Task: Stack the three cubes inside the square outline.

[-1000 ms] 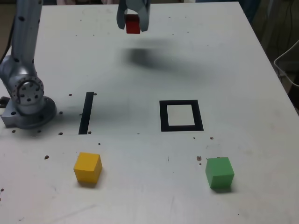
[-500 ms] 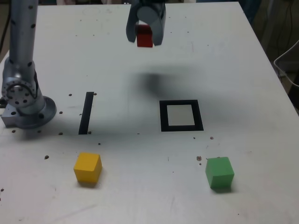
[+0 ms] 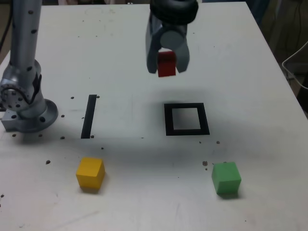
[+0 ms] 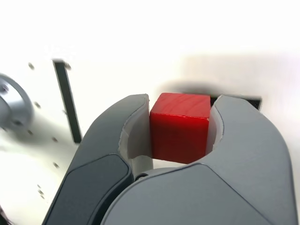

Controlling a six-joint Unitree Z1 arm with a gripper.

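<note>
White table [image 3: 250, 72], speckled with small dark marks. Black strip [image 3: 88, 116] at the exterior view's left, near arm base [image 3: 26, 108]. Square outline [image 3: 186, 119] mid-table, white centre bare. Gripper [image 3: 167, 65] raised above the table, just beyond the outline's far edge, jaws clamped on red cube [image 3: 166, 64]; cube seated between both pads in wrist view [image 4: 179, 126]. Yellow cube [image 3: 90, 173] near-left, green cube [image 3: 226, 178] near-right, both on the table, well apart, outside the outline.
</note>
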